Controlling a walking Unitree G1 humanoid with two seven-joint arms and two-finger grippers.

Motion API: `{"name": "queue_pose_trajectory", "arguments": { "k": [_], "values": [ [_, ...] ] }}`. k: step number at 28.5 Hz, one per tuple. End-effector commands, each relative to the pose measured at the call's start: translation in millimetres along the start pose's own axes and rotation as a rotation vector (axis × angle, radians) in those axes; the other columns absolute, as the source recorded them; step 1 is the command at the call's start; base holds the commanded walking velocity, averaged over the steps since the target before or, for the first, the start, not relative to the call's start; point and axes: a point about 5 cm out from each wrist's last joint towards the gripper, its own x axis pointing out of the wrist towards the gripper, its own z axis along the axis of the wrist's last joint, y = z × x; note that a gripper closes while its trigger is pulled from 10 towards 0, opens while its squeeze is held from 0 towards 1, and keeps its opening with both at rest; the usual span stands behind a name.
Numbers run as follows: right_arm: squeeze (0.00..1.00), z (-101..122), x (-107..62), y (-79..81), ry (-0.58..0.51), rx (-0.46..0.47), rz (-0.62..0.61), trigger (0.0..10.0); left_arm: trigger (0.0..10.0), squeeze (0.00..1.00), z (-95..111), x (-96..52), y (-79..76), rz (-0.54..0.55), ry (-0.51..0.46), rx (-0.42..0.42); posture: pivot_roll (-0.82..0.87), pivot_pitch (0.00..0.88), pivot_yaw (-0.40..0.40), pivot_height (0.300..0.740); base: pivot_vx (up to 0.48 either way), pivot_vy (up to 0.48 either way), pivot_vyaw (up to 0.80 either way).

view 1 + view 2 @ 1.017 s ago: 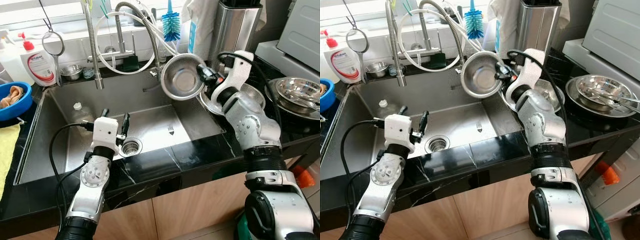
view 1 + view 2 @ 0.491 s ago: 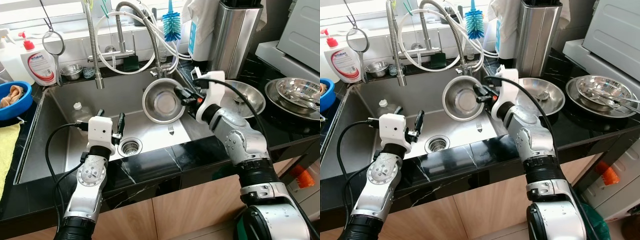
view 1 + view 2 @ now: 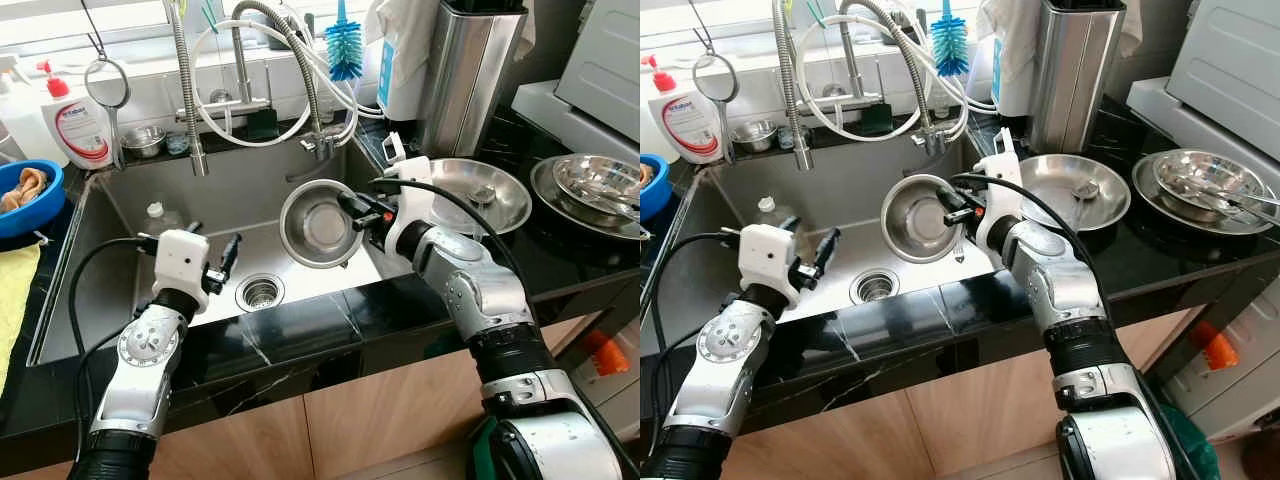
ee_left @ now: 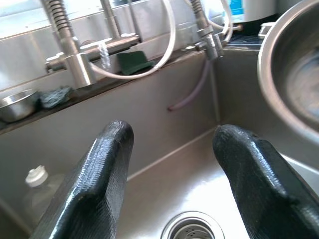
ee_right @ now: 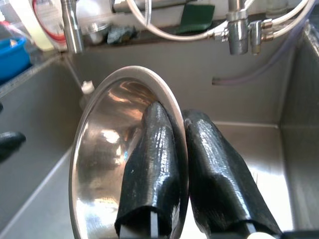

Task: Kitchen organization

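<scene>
Right gripper (image 3: pixel 352 210): jaws clamped on the rim of the steel bowl (image 3: pixel 318 223), one finger inside, one outside. Bowl is tilted, held over the sink (image 3: pixel 120 300), above its right half and just right of the drain (image 3: pixel 259 293). Left gripper (image 3: pixel 215 262): jaws spread apart, empty, over the sink left of the drain.

left arm: bent at elbow, reaching forward, wrist level | left pincer (image 3: pixel 213 256): fingers (image 4: pixel 99 184) spread apart, holding nothing | right arm: elbow bent, forearm angled inward toward the robot's left | right pincer (image 3: pixel 352 209): fingers (image 5: pixel 152 169) clamped on the rim of a tilted steel bowl (image 3: pixel 315 222), one inside, one outside
</scene>
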Motion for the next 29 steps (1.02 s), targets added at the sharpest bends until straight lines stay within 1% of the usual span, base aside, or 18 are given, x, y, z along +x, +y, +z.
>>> {"name": "queue_pose_trajectory", "arguments": {
  "k": [1,3,7,9,11,13,16,18,21,22,25,29],
  "values": [
    [0.00,0,0.7,3.8,0.004,-0.043,0.013,10.0,10.0,0.00,2,0.1,-3.4,-0.042,0.002,-0.001,-0.09,0.000,0.046,0.740,0.000,0.000,0.00],
    [0.00,-1,0.6,4.9,0.012,-0.062,0.021,10.0,10.0,0.00,1,-0.8,-7.7,-0.084,0.013,-0.010,-0.09,0.000,0.046,0.740,0.000,0.000,0.00],
    [0.00,-5,0.5,4.0,0.035,-0.103,0.009,10.0,10.0,0.00,1,-1.1,-12.6,-0.125,0.020,-0.015,-0.09,0.000,0.048,0.740,0.000,0.000,0.00],
    [0.00,-6,0.5,3.4,0.042,-0.106,0.002,10.0,10.0,0.00,1,-0.9,-13.1,-0.134,0.024,-0.010,-0.09,0.000,0.051,0.740,0.000,0.000,0.00],
    [0.00,-5,0.7,2.0,0.030,-0.086,-0.017,10.0,10.0,0.00,1,-0.6,-14.3,-0.153,0.033,0.004,-0.09,0.000,0.051,0.740,0.000,0.000,0.00],
    [0.00,-3,0.9,2.3,0.021,-0.076,-0.018,10.0,10.0,0.00,1,-0.7,-14.0,-0.153,0.034,0.009,-0.09,0.000,0.053,0.740,0.000,0.000,0.00],
    [0.00,-2,1.0,2.1,0.029,-0.097,-0.027,10.0,10.0,0.00,0,-1.3,-14.2,-0.161,0.039,0.010,-0.09,0.000,0.052,0.740,0.000,0.000,0.00],
    [0.00,-5,1.3,-3.1,0.053,-0.101,-0.073,10.0,10.0,0.00,1,-1.1,-14.2,-0.166,0.042,0.012,-0.09,0.000,0.050,0.740,0.000,0.000,0.00],
    [0.00,-8,1.7,-7.1,0.077,-0.098,-0.100,10.0,10.0,0.00,0,-1.8,-13.7,-0.169,0.046,0.019,-0.09,0.000,0.050,0.740,0.000,0.000,0.00],
    [0.00,-8,1.5,-9.4,0.097,-0.130,-0.117,10.0,10.0,0.00,-1,-2.5,-13.4,-0.170,0.050,0.022,-0.09,0.000,0.051,0.740,0.000,0.000,0.00],
    [0.00,-10,1.1,-11.9,0.124,-0.173,-0.143,10.0,10.0,0.00,-1,-3.3,-13.3,-0.170,0.052,0.023,-0.09,0.000,0.049,0.740,0.000,0.000,0.00],
    [0.00,-12,0.8,-11.8,0.124,-0.164,-0.142,10.0,10.0,0.00,-1,-3.8,-14.3,-0.169,0.053,0.020,-0.09,0.000,0.050,0.740,0.000,0.000,0.00]
  ]
}}
